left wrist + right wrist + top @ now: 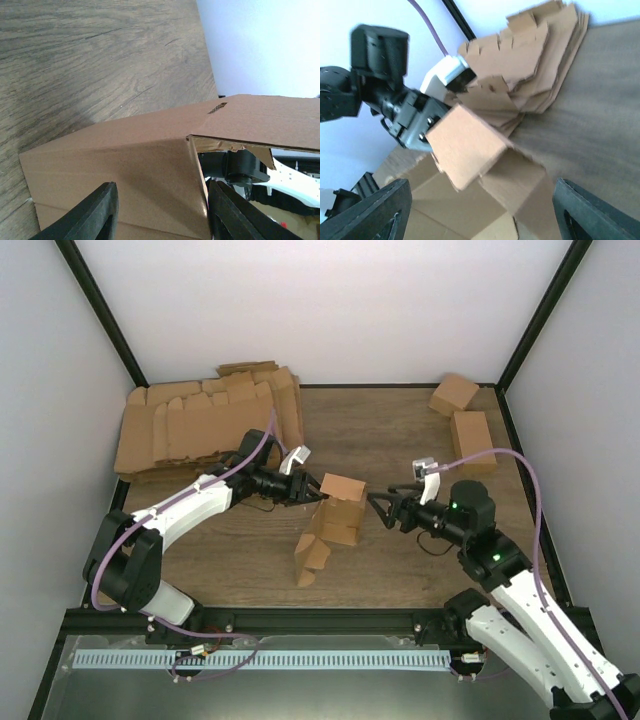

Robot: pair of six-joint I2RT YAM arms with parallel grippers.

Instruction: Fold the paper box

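Roughly at the middle of the surface (400, 440): the paper box (340, 515), half folded, standing tall, loose flaps at its near side. Left pincer (312, 492) closed partway on its upper left corner, cardboard between the fingers (95, 215). Right pincer (380, 506) spread wide, empty, just beside the box's right face. Pile of flat blanks (200, 425) far left.

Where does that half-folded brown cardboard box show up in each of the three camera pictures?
Top external: the half-folded brown cardboard box sits at centre.
Left wrist: it fills the lower half.
Right wrist: it is near centre.
Shared landmark: the pile of flat cardboard blanks, upper left from above, upper right in the right wrist view.
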